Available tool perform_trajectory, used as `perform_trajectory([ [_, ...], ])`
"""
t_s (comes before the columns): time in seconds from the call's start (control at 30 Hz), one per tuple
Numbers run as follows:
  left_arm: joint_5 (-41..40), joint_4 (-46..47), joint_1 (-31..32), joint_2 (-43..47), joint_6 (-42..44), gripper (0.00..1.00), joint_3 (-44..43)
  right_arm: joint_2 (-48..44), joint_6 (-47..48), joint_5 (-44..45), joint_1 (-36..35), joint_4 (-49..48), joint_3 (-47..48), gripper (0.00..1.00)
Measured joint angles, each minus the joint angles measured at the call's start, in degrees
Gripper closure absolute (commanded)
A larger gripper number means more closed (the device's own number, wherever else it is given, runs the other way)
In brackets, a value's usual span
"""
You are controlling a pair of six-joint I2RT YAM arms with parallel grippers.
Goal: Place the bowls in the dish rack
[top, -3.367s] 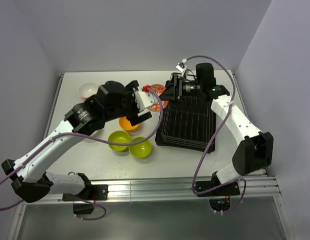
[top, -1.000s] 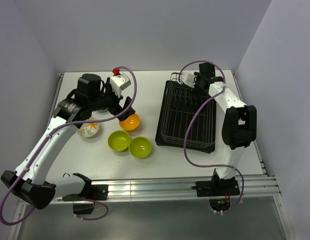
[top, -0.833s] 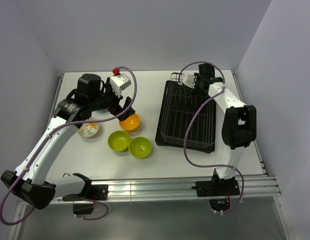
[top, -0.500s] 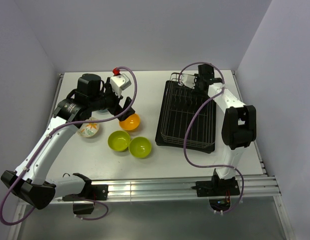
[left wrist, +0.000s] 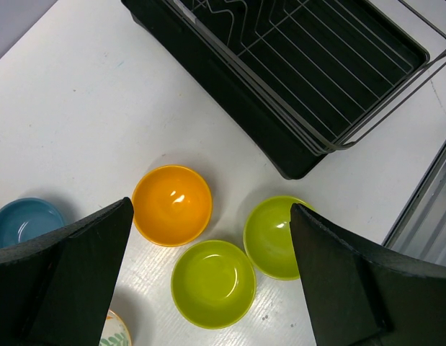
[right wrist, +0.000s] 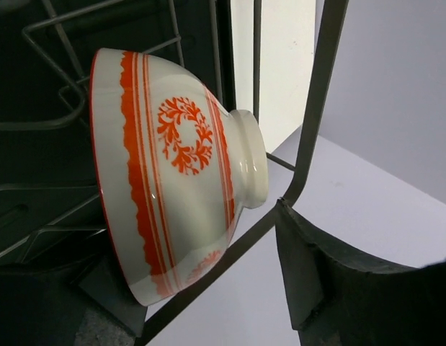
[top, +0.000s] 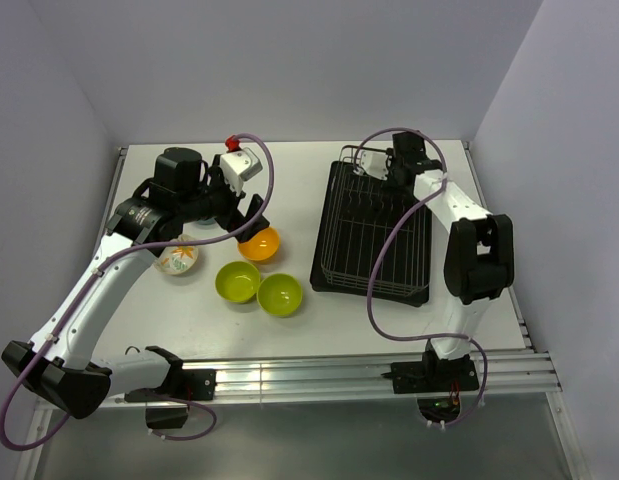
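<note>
The left gripper (left wrist: 210, 209) hangs wide open and empty above the orange bowl (left wrist: 171, 205) and the green bowls (left wrist: 213, 283) on the table (left wrist: 78, 108). These look light, stiff and slick, so a pinch across the rim seems best. In the rack (top: 373, 255), a patterned bowl (right wrist: 168, 169) stands on edge between the right gripper's (top: 384, 172) parted jaws, which seem clear of it.

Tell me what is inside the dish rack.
One cream bowl with orange-red trim stands on edge against the dish rack's wires. From above the right tool covers that far end; elsewhere only bare wires show.
</note>
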State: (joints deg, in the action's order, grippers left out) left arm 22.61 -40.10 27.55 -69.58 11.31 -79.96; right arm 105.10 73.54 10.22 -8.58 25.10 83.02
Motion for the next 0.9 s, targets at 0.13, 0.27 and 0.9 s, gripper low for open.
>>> perform_trajectory([
  [0.13,0.0,0.0,0.0,0.0,0.0,0.04,0.0,-1.2,0.2,0.7,-0.2,-0.9,-1.2,0.28],
  [0.27,0.0,0.0,0.0,0.0,0.0,0.04,0.0,-2.3,-0.2,0.7,-0.6,0.9,-4.1,0.28],
  [0.9,0.6,-0.6,-1.7,0.0,-0.6,0.03,-0.1,-6.0,-3.3,0.2,-2.5,5.1,-4.5,0.04],
])
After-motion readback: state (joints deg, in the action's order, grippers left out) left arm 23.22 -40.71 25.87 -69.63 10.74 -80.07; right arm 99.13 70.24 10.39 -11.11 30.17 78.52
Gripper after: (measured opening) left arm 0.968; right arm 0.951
